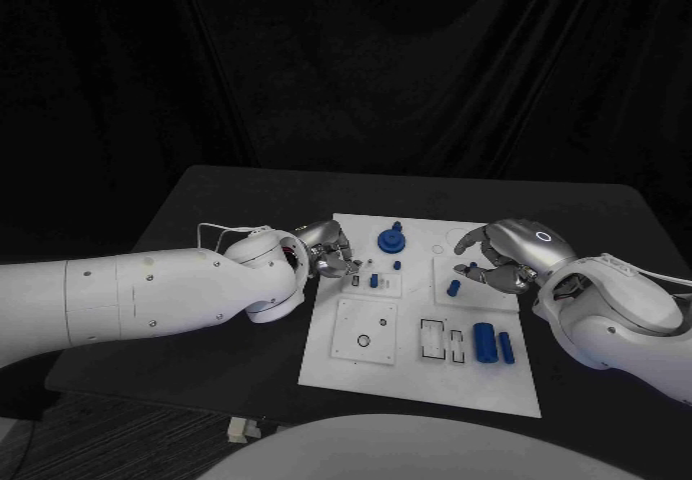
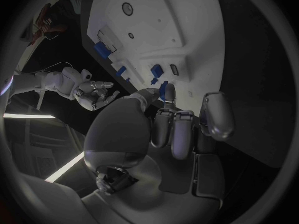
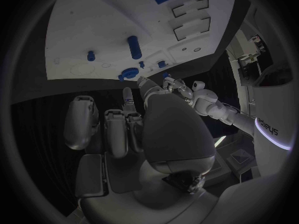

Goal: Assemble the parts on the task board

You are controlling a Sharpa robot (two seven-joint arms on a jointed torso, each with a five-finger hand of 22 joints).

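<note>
The white task board lies in the middle of the black table. On it stand a round blue knob, a small blue piece and a blue peg, and two blue cylinders lie side by side. My left hand hovers at the board's upper left edge with its fingers curled in. It seems to pinch a small blue part at its fingertips. My right hand hangs over the board's upper right, fingers apart, just above the blue peg, holding nothing.
The board carries a square plate with a ring and two rectangular slots on its near half. Black table lies bare around the board, with the table's edges far off on each side.
</note>
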